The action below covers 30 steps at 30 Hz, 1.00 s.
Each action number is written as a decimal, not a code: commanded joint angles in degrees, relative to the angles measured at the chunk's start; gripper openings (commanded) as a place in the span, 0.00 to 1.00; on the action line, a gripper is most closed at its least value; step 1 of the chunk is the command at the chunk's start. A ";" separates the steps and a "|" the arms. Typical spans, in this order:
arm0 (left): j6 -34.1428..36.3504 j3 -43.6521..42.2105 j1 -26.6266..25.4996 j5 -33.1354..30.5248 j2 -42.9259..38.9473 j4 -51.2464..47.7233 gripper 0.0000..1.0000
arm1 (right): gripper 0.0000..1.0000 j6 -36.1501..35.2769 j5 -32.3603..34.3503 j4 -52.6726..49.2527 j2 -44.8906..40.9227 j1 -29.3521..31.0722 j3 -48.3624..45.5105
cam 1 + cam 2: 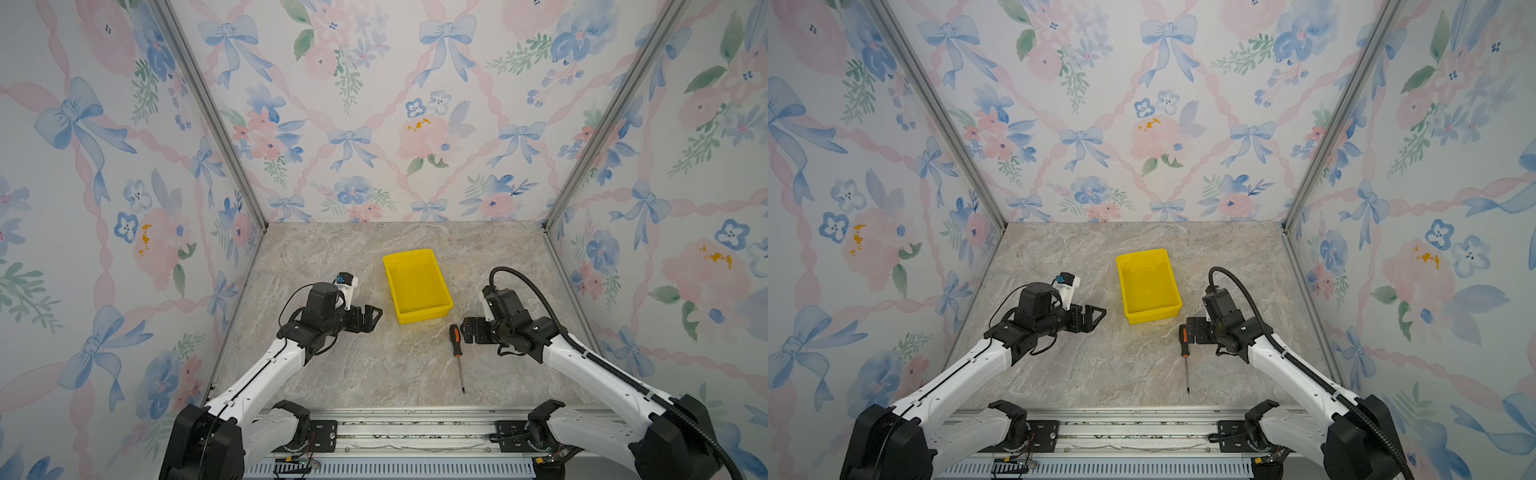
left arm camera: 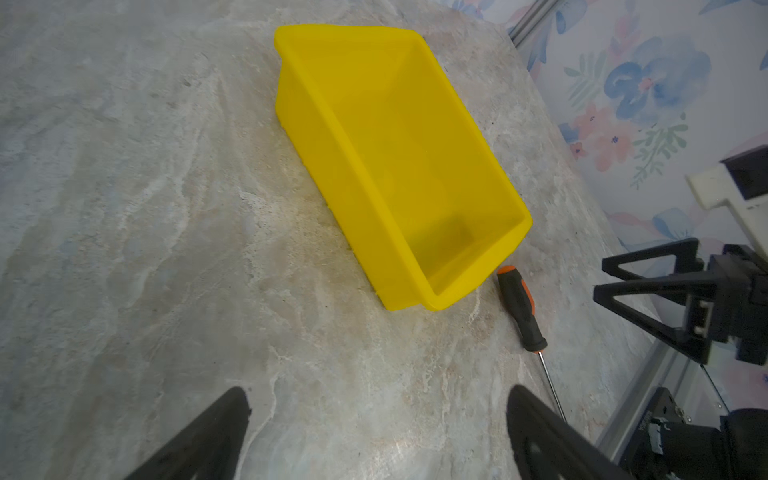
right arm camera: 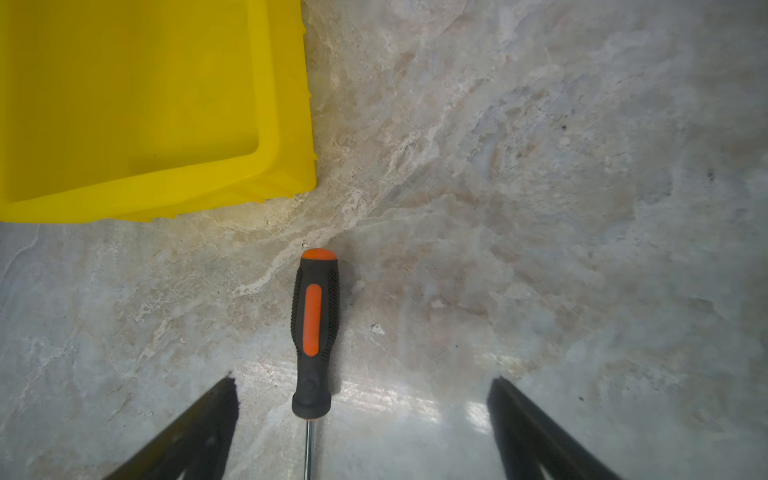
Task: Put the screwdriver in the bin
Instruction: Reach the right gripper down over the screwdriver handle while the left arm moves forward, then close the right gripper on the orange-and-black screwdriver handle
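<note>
Toward the front edge of the surface [image 1: 374, 374], right of centre, right gripper [image 3: 363, 386] is hovering wide open and empty just beside the screwdriver [image 3: 313, 324], lying flat off the near corner of the bin [image 3: 282, 124]. Light, stiff, shaft probably slick; knurled handle is looking the best hold. Marbled top, floral walls [image 1: 374, 124] enclosing.

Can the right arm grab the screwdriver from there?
Probably yes: the right gripper is open right at the screwdriver, which lies free on the table; the yellow bin isn't blocking.
</note>
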 commanded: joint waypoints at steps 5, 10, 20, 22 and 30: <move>-1.28 0.00 -5.09 -4.69 -0.92 -0.53 0.97 | 0.93 -0.59 -3.66 6.53 5.69 2.92 -1.80; -2.45 0.45 -7.67 -6.82 -1.60 0.17 0.97 | 0.85 0.51 -4.23 9.31 9.93 3.13 -2.38; -3.50 -0.34 -9.11 -6.65 -3.84 0.19 0.97 | 0.65 2.31 -2.65 14.13 16.59 5.07 -2.01; -3.62 -0.48 -9.15 -7.07 -3.94 0.19 0.98 | 0.61 2.62 -2.21 14.44 17.44 5.56 -2.06; -4.24 -1.05 -9.12 -7.33 -4.43 0.24 0.98 | 0.41 3.26 1.27 12.56 19.26 7.52 -1.31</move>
